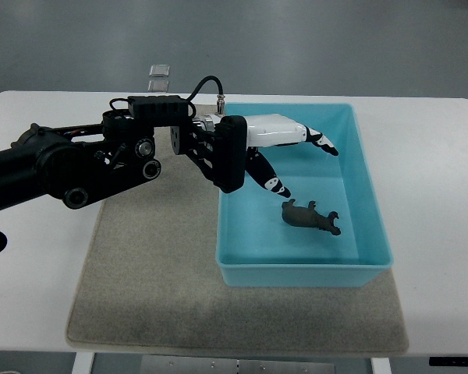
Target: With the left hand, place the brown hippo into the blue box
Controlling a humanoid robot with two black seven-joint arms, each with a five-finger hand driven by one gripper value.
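brown hippo [310, 216], blue box [366, 179], beige mat [148, 265]

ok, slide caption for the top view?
Left hand open above the blue box, brown hippo lying inside on its floor.

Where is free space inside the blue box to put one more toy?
Free: the blue box floor at its right wall, beyond the brown hippo, and the near left corner. Crowded: the far left part, under the open left robot hand.
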